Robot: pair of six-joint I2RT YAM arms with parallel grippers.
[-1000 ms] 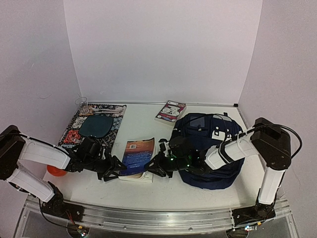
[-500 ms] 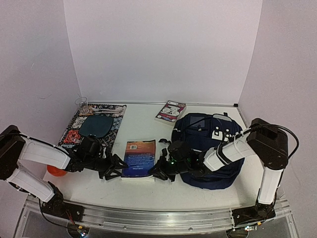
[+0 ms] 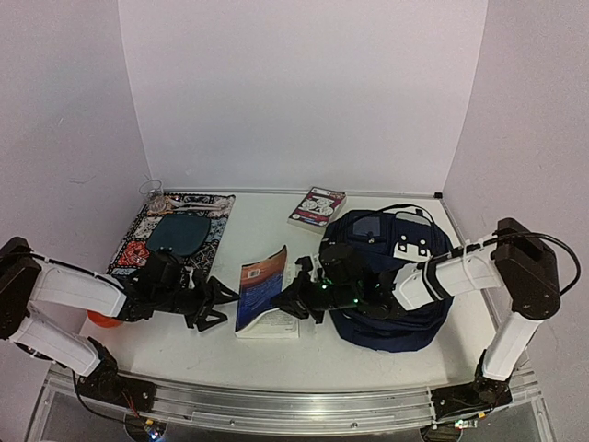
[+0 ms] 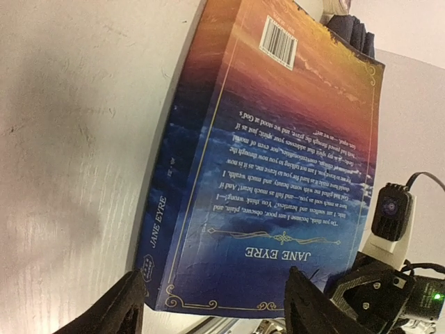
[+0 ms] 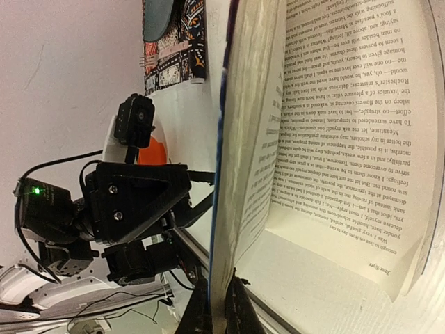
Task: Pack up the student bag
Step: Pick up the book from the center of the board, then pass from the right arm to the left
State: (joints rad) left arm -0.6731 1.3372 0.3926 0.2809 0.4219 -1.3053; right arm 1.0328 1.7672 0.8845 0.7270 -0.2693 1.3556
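Top external view, starting at my end of the table (image 3: 267, 230): my right gripper (image 3: 296, 302) is clamped on the back cover and maybe a few leaves of the Jane Eyre paperback (image 3: 261, 285). That flap is tipped up and the rest of the book lies open on the table. My left gripper (image 3: 219, 304) sits just beside the book's other edge with its fingers spread wide, holding nothing. From its wrist cam the back cover fills the gap ahead of the fingers, but I can't tell if either one touches it.

So progress-wise I'd say we're barely started. The student bag (image 3: 391, 327) is lying on the right half of the table, right behind my right arm, and as far as I can see nothing has gone into it. The paperback still needs to be picked up properly, not by one flap, and carried over. Further back, a second book (image 3: 317, 208) waits near the wall beside the bag's top end. The patterned mat (image 3: 133, 250) with the teal oval is off to the far left.

Stuff I can't make out:
- My right arm covers the middle of the bag, so I can't say whether the main zip is open.
- An orange thing (image 3: 104, 319) pokes out from under my left arm and is mostly hidden.
- There are small bits along the mat's far edge that are too tiny to name.
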